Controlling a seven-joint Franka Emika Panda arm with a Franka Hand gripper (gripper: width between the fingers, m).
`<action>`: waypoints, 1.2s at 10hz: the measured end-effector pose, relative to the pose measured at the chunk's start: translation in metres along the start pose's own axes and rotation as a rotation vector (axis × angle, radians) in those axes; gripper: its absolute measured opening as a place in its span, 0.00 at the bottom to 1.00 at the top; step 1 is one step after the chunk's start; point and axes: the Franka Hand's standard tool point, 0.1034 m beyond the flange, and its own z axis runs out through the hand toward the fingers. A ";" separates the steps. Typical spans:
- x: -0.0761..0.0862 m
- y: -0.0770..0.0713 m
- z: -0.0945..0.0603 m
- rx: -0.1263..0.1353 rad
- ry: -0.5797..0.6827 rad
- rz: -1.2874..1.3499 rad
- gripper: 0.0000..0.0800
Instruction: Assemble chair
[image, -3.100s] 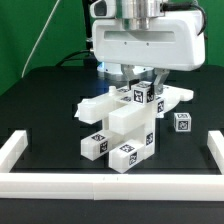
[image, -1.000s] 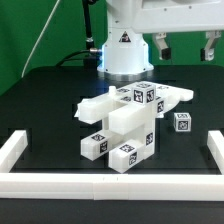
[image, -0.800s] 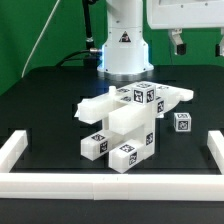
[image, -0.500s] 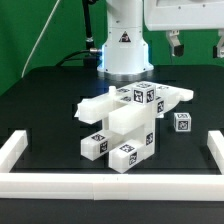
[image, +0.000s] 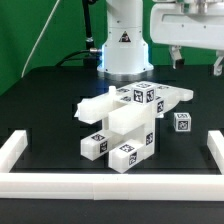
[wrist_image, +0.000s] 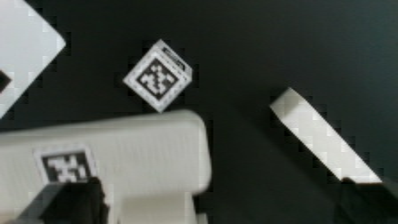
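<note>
**Tool raised and empty above the chair parts**

The tool (image: 197, 58) hangs high at the exterior view's upper right, its two light grey fingers (image: 177, 59) spread wide apart with nothing between them. It touches no part; only open air and the black surface (image: 40, 110) lie beneath it.

Below the tool, toward the exterior view's left, sits the chair (image: 125, 122), a cluster of chunky white blocks and slabs resting on the surface. Its pieces lean on and touch one another: a flat slab lies at the back of the cluster, a tagged cube sits on top near the middle, and a long bar slopes down to the front, where two tagged blocks end the pile.

Almost directly under the tool, just beside the cluster on the exterior view's right, a small tagged block (image: 182, 121) stands apart from the rest.

Farther out, a white border rail (image: 110, 182) runs along the front of the surface, with shorter arms turning back at both ends. Behind the cluster stands the white robot base (image: 124, 45).

In the wrist view, a rounded white chair piece (wrist_image: 111, 150) bears a tag, a small tagged block (wrist_image: 159, 74) lies on the dark surface, and a narrow white bar (wrist_image: 320, 137) sits apart from both.
</note>
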 end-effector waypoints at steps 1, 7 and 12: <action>-0.006 -0.003 0.001 0.007 -0.001 -0.006 0.81; -0.016 0.012 0.021 0.018 0.013 -0.036 0.81; -0.030 0.017 0.061 -0.009 0.043 -0.072 0.81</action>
